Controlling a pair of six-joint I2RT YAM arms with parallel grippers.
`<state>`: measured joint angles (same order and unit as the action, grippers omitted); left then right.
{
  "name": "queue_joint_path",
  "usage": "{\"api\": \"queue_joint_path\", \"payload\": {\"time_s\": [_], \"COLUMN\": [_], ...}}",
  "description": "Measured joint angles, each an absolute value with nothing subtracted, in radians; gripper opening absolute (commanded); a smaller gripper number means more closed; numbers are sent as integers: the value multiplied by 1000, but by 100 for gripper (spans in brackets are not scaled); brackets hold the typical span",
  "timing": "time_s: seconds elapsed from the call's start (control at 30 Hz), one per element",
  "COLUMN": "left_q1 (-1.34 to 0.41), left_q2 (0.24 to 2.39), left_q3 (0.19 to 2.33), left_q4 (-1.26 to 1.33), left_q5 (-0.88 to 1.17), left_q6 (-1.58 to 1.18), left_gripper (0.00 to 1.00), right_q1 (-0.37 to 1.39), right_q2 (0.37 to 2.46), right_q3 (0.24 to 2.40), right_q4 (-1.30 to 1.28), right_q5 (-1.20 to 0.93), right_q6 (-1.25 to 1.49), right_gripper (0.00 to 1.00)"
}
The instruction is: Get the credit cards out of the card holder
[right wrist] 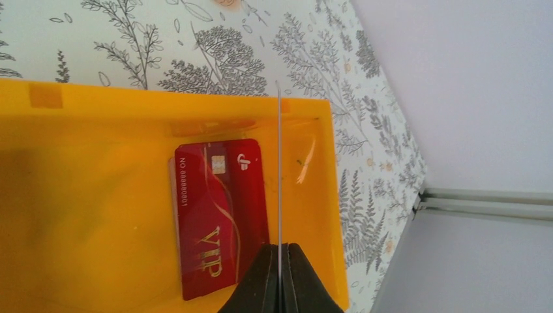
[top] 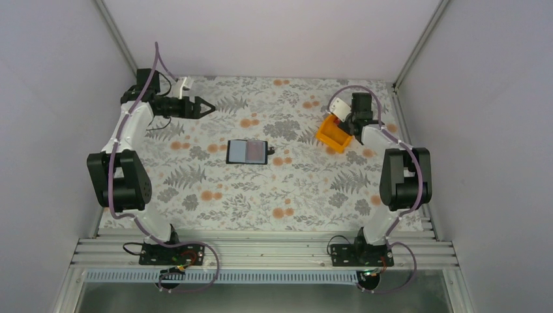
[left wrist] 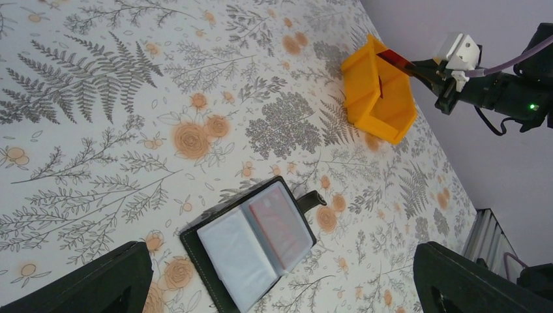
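Wallet [left wrist: 235, 251]: lies open and flat near the middle of the table [top: 293, 189]. I see its grey-blue pockets facing up and its clasp tab sticking out at one side.
Pocketed card [left wrist: 282, 225]: from the left wrist view I make out red behind the clear pocket on the tab side. The other pocket looks pale grey.
Bin [right wrist: 85, 163]: orange, on the far right part of the table, well apart from the wallet.
Loose card [right wrist: 220, 215]: red with a chip and gold "VIP" lettering, lying flat on the bin's floor.
Held card [right wrist: 278, 163]: I see it edge-on in the right wrist view, as a thin pale line over the bin, just beside the loose card. From the left wrist view its face shows red.
Right gripper [right wrist: 279, 251]: fingers pressed together, pinching the held card at its near end, above the bin's inside.
Left gripper [top: 210, 107]: fingers spread wide with nothing between them, at the far left of the table and well apart from the wallet. Its camera looks down on the wallet.
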<state>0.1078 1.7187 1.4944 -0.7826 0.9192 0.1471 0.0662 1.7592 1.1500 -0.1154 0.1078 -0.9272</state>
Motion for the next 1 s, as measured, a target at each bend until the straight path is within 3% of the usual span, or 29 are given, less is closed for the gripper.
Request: {"api": "queue_joint_path", "payload": {"time_s": [1.0], "left_q1": [147], "left_q2": [1730], "left_q3": [1515], "left_q4": [-803], "left_q5": [947], "left_q6": [150], "left_gripper": [100], "right_q1": [31], "right_q2": [1880], "right_q3": [1180], "right_q4": [-38], "right_q5": [115], "right_q6": [-1112], "right_gripper": [4]}}
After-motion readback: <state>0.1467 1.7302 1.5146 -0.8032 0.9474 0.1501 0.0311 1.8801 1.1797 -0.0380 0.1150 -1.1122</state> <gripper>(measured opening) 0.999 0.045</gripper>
